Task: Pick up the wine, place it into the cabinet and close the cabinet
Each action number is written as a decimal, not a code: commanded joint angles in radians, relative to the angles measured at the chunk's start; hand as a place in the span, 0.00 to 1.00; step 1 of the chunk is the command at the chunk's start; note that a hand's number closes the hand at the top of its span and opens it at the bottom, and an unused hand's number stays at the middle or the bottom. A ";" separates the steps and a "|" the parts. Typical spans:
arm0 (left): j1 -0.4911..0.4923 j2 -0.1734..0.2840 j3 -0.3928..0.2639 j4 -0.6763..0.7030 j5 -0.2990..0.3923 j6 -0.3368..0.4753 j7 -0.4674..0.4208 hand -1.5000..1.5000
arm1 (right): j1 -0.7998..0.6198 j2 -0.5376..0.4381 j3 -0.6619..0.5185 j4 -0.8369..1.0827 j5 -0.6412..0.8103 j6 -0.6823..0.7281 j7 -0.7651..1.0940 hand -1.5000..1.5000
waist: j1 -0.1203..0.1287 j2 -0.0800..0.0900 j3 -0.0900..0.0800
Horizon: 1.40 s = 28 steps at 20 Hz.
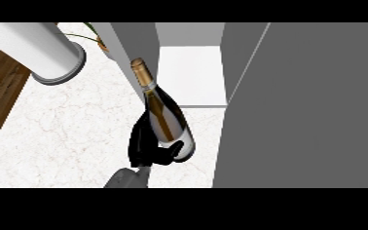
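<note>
Clutching wine bottle [164, 117] in curled robot hand [147, 148], neck beside cabinet wall [133, 44]; open cabinet door [302, 112] right, white cylinder [43, 51] left on desk [64, 126]

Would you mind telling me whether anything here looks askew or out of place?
Only the wine bottle stands out: it is tilted, neck pointing toward the cabinet, because a hand has its fingers curled round its base. Nothing looks spilled or damaged. Which hand it is cannot be told.
</note>
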 commanded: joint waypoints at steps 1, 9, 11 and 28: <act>-0.042 0.000 -0.060 0.043 0.075 0.059 -0.044 1.00 | 0.012 0.013 0.018 -0.051 -0.018 -0.015 0.011 0.00 | 0.000 0.000 0.000; -0.266 0.000 -0.038 0.313 0.173 -0.048 -0.171 1.00 | -0.087 -0.012 -0.036 0.045 -0.058 -0.014 0.020 0.00 | -0.007 0.003 -0.001; -0.271 0.000 -0.065 0.290 0.199 0.000 -0.164 1.00 | 0.029 0.022 0.043 0.001 -0.008 0.003 -0.036 0.00 | -0.005 0.001 0.000; -0.604 0.000 0.016 0.583 0.357 -0.010 -0.134 1.00 | 0.045 0.009 -0.001 -0.030 -0.062 0.000 -0.035 0.00 | -0.025 0.005 -0.001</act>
